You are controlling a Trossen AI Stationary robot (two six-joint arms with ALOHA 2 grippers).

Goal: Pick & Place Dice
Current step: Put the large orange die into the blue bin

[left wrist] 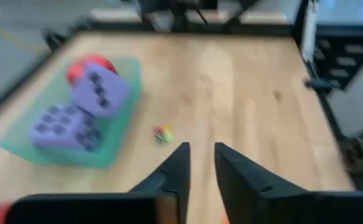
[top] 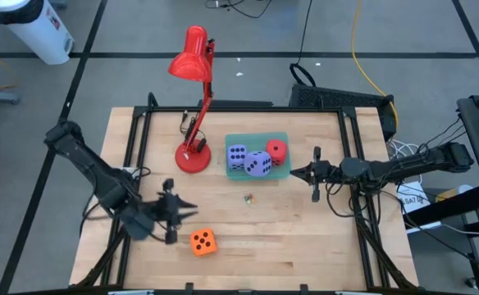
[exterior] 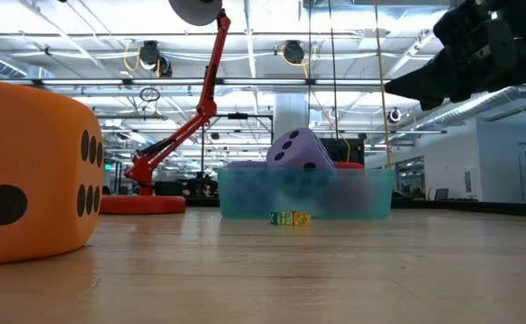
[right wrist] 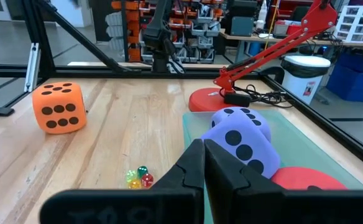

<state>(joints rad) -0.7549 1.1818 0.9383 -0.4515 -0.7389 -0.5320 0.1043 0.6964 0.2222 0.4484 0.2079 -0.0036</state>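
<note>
High view: red lamp (top: 193,98) stands beside the tray (top: 282,138) holding three dice (top: 256,160); my left gripper (top: 180,211), slightly parted, hovers empty beside the orange die (top: 203,241) near the bench's front edge; right gripper (top: 308,173) closed.

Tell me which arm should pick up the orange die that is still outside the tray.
Left. The left hand hangs just beside the orange die at the table's near edge. The right hand sits shut on the far side of the teal tray, which already holds the other three dice.
</note>
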